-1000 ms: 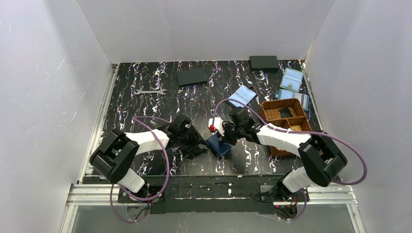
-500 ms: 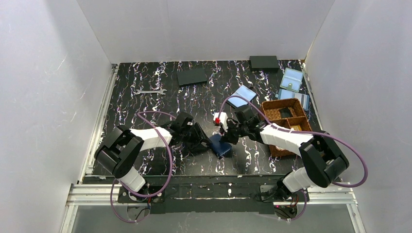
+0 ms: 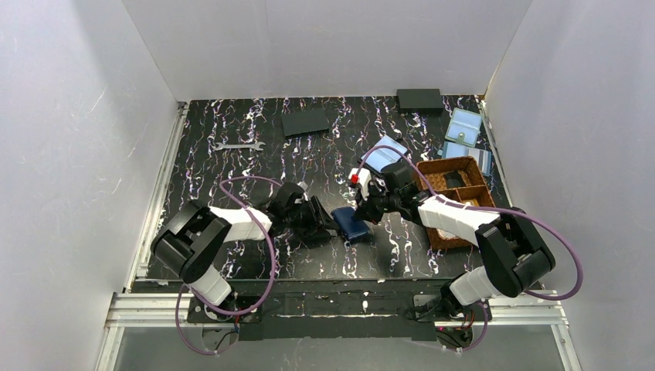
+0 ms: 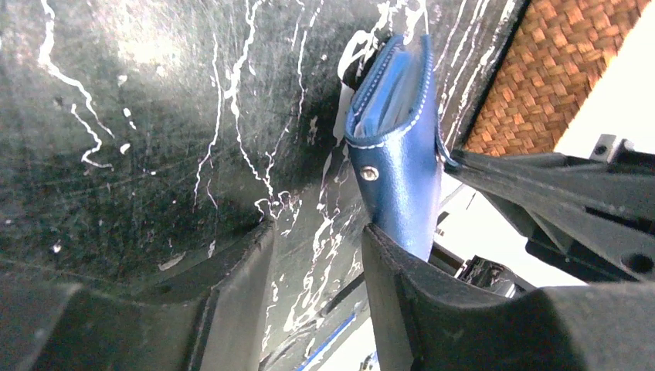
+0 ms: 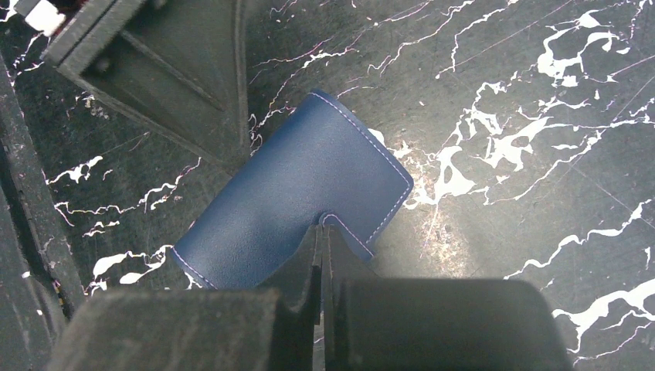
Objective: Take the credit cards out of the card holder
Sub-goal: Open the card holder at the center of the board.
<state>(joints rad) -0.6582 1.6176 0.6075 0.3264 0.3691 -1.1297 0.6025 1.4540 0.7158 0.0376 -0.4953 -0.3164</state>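
Note:
The navy card holder (image 3: 352, 224) lies folded shut on the black marbled table between my two grippers. In the right wrist view the card holder (image 5: 293, 189) lies flat, and my right gripper (image 5: 320, 232) is shut on its small snap tab. In the left wrist view the card holder (image 4: 395, 158) shows its snap stud and a slit of light blue lining. My left gripper (image 4: 317, 232) is open and empty, low on the table, with its right finger (image 4: 402, 286) against the holder's near end. No credit card shows; any inside are hidden.
A brown woven divided tray (image 3: 432, 168) stands just right of my right gripper. Pale blue pouches (image 3: 384, 154) (image 3: 463, 125) lie behind it. Two flat black pads (image 3: 305, 121) (image 3: 419, 98) and a wrench (image 3: 239, 145) lie at the back.
My right gripper has moved back and to the right, pulling the card holder's tab with it. My left gripper has slid right, up against the holder. The holder has turned slightly.

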